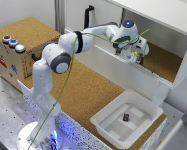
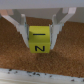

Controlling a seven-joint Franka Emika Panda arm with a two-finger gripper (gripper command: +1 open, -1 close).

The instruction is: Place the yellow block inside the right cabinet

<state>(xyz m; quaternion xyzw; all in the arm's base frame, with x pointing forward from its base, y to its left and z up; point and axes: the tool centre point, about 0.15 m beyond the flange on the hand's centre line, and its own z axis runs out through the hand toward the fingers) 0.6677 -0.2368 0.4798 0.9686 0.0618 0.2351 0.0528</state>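
Inside the right cabinet (image 1: 165, 62), as the exterior view shows it, my gripper (image 1: 137, 56) is low over the brown cork floor, near the front edge of the compartment. My white arm (image 1: 88, 42) reaches there from its base at the exterior view's lower left, and a green cable (image 1: 68, 80) runs along it. A bit of yellow shows at my fingertips, but at this size I cannot tell more about it. On the cork bench (image 1: 88, 92) in front of the cabinet, at the corner toward the exterior view's lower right, stands a shallow white plastic tray (image 1: 110, 122) with a small dark object (image 1: 126, 117) on its floor. At the exterior view's left sits a wooden box (image 1: 13, 62) with a cork top; three round buttons (image 1: 13, 43) are near its front edge. A white door with a black handle (image 1: 88, 15) is behind my arm.

From the wrist view, the yellow block (image 2: 39, 40) is between my two fingers (image 2: 21, 26), and both pads press against its sides, so I am gripping it. Black letters are printed on its faces, and "N" is on the face toward the camera. The lower edge of the block seems to touch the cork floor, but I cannot tell this for sure. Small dark crumbs (image 2: 35, 75) lie on the white front edge nearer to the camera.
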